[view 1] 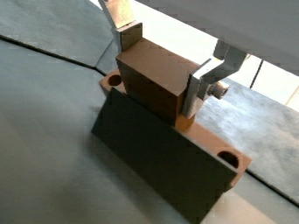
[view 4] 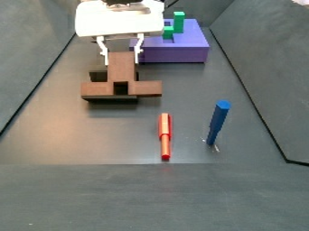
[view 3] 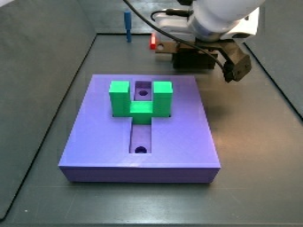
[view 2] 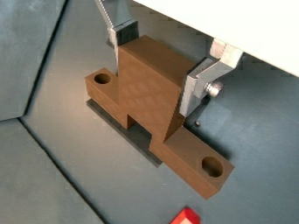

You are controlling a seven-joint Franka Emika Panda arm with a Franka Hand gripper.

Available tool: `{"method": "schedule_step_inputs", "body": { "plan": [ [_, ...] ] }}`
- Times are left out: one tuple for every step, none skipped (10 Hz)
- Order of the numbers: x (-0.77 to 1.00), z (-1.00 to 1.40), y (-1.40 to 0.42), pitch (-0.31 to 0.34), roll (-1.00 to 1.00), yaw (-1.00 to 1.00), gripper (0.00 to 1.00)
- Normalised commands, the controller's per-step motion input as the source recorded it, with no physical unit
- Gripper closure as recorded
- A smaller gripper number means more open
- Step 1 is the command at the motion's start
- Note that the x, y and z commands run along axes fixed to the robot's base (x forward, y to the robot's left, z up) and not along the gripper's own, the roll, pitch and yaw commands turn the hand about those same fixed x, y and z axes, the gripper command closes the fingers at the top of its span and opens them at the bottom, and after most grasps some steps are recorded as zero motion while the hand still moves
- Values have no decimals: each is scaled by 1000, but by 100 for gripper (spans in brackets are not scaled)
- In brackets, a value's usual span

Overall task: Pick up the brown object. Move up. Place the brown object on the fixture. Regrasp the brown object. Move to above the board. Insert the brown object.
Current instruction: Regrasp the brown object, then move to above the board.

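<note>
We have the gripper (view 2: pixel 156 72) around the brown object (view 2: pixel 152 109) above the floor, plates flanking its stem across the width, now clamped; the crossbar runs square to our fingers (view 2: pixel 198 87).

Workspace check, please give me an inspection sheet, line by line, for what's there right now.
Surface: dark grey floor, bare in front.
Job's things: brown object held in the claw above the floor; board with green block; fixture not clearly seen.
Clutter: red stick lying flat, blue post upright.
Claw: claw astride the brown object's stem, fingers at its sides.
Cables: black cable behind the arm.
Surroundings: dark walls.
</note>
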Motion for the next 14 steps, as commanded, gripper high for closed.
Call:
{"method": "schedule_step_inputs", "body": {
  "plan": [
    [0,0,0,0,0,0,100],
    [0,0,0,0,0,0,100],
    [0,0,0,0,0,0,100],
    [0,0,0,0,0,0,100],
    [0,0,0,0,0,0,100],
    [0,0,0,0,0,0,100],
    [0,0,0,0,0,0,100],
    [0,0,0,0,0,0,100],
    [0,1400,0,0,0,0,100],
    [5,1400,-5,-2,-2,53,100],
    [-13,1400,-39,-29,-55,49,100],
    [-13,1400,-22,-35,-21,33,100],
    [6,1400,-29,-11,7,5,100],
    [5,1400,-42,-2,11,-2,100]
  ]
}}
